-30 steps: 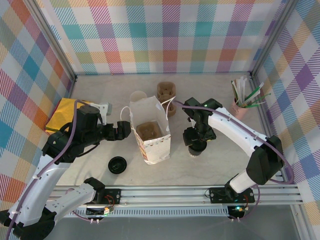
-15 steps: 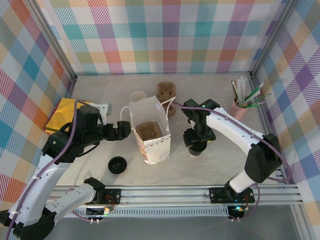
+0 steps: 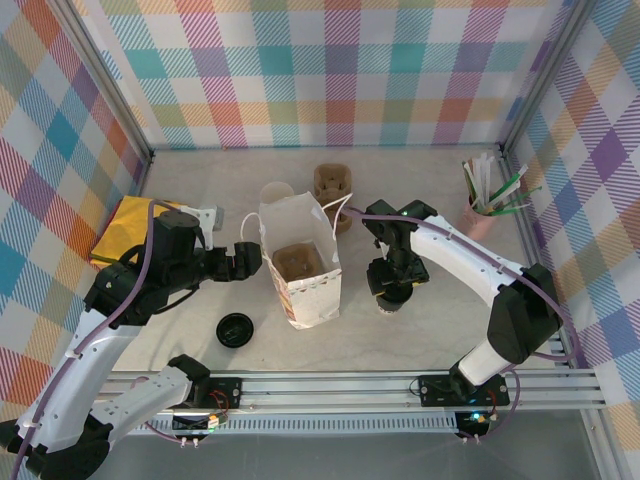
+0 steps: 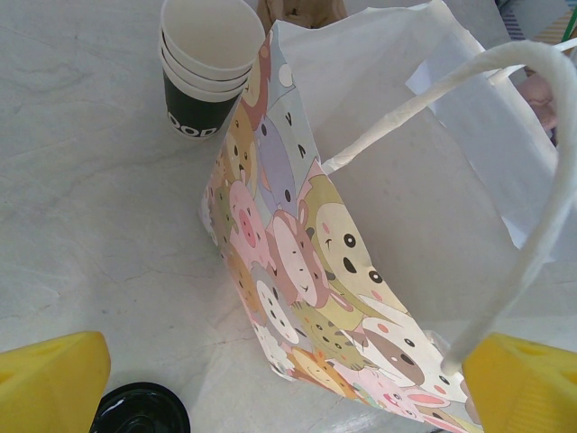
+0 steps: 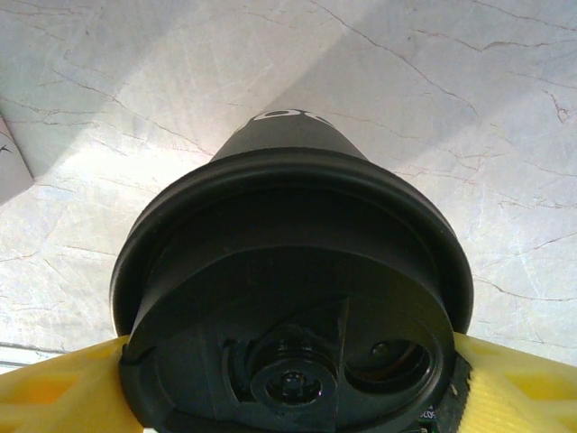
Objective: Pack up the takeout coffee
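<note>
The takeout coffee stands mid-table, right of the paper bag, not yet packed. My right gripper straddles its lid (gripped? I cannot tell); my left gripper gapes wide, empty.

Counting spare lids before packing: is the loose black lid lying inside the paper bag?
No, the loose black lid lies on the bare tabletop outside the paper bag.

Pale marbled surface bears a cartoon-printed paper bag, black-lidded paper coffee cup, loose flat black lid, perhaps a yellow packet.
</note>
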Robot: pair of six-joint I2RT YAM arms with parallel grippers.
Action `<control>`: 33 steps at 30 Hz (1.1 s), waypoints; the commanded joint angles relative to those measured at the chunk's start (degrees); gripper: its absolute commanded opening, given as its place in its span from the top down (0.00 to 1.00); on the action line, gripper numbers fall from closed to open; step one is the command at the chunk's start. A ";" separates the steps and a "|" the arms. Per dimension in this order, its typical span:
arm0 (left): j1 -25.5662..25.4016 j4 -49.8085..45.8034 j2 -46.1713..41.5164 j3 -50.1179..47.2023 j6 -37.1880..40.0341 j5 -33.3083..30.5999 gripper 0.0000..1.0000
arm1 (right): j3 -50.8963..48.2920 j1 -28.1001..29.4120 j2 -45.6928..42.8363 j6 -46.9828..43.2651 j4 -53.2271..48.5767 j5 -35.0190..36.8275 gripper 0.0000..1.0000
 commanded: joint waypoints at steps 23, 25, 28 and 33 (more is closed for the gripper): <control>-0.39 -0.40 0.11 1.41 0.38 -0.84 0.00 | -2.68 0.21 0.21 0.11 1.66 -1.89 0.28; -0.39 -0.50 0.07 1.74 0.30 -0.87 0.00 | -1.73 0.22 -0.30 0.11 0.88 -1.80 0.30; -0.39 -0.57 0.10 2.31 0.20 -1.04 0.00 | -0.36 0.25 -1.15 -0.06 -0.47 -1.37 0.30; -0.39 -0.86 0.25 2.95 -0.19 -1.25 0.00 | 1.65 0.25 -2.64 -0.38 -2.36 -1.16 0.30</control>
